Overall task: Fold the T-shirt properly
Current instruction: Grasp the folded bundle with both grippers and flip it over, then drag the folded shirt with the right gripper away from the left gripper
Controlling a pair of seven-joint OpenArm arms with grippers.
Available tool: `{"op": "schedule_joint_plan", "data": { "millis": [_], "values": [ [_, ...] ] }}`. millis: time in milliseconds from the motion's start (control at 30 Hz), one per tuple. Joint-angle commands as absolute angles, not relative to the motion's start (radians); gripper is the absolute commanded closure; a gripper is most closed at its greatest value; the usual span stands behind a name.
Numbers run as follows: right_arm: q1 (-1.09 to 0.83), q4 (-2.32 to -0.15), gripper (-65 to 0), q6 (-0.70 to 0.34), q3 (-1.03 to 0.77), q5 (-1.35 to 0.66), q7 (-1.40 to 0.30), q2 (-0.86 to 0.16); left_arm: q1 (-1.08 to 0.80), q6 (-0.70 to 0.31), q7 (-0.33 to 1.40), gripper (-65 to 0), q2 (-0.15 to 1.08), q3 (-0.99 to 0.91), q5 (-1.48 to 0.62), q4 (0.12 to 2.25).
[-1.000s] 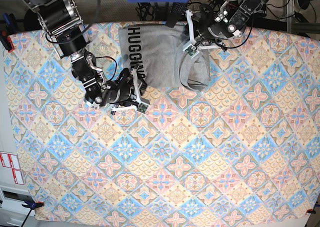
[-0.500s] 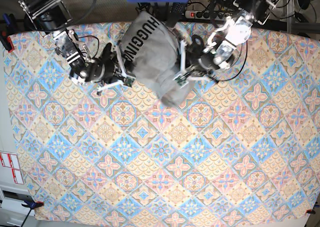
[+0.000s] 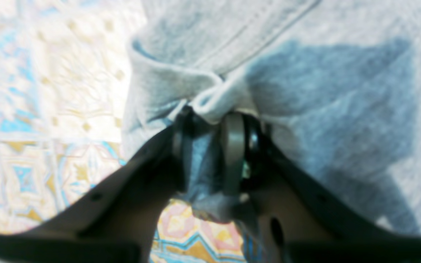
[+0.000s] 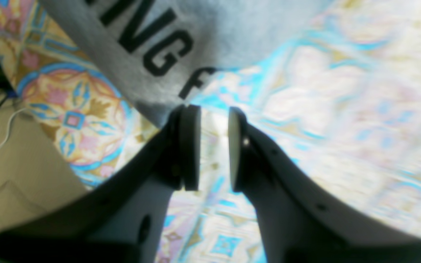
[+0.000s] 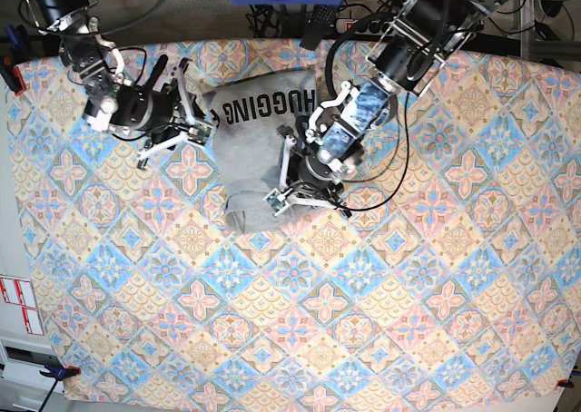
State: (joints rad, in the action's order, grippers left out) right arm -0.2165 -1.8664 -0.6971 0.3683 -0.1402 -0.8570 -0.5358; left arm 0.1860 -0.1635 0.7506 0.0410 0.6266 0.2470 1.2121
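Cotton like this T-shirt point(image 5: 259, 149), bunched in the upper middle of the base frame, is light and floppy, so grab hems or seams. Left gripper point(image 3: 214, 146) pinches a hemmed edge; right gripper point(image 4: 214, 146) stands slightly parted, empty, just beside the lettering.

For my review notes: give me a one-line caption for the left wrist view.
Left gripper pinches a bunched hem of the grey T-shirt above the patterned tablecloth.

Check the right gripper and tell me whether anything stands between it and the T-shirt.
Nothing visible does. The right gripper is open and empty, its jaws just off the T-shirt edge by the black lettering, with only patterned tablecloth showing between them. The left gripper is already clamped on a bunched fold of the shirt.
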Motion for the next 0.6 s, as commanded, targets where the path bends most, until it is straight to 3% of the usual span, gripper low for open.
{"op": "schedule_joint_plan", "data": {
  "millis": [0,200,367,567],
  "values": [
    [-0.219,-1.894,-12.1,-0.698,0.358,-0.153,-0.843,-0.545,0.202,-0.143,0.736,-11.8,0.03,0.624,0.266,1.224],
    [-0.213,-1.905,-12.1,-0.698,0.377,-0.153,-0.843,-0.495,0.163,-0.021,0.748,-11.8,0.062,0.591,0.292,1.356],
    [-0.136,-1.902,-12.1,-0.698,0.452,-0.153,-0.871,-0.421,0.041,0.082,0.737,-12.1,0.119,0.398,0.286,1.506],
    [0.013,-1.894,-12.1,-0.698,0.599,-0.153,-0.918,-0.331,-0.131,0.11,0.737,-12.2,0.124,0.176,0.286,1.704]
  ]
}}
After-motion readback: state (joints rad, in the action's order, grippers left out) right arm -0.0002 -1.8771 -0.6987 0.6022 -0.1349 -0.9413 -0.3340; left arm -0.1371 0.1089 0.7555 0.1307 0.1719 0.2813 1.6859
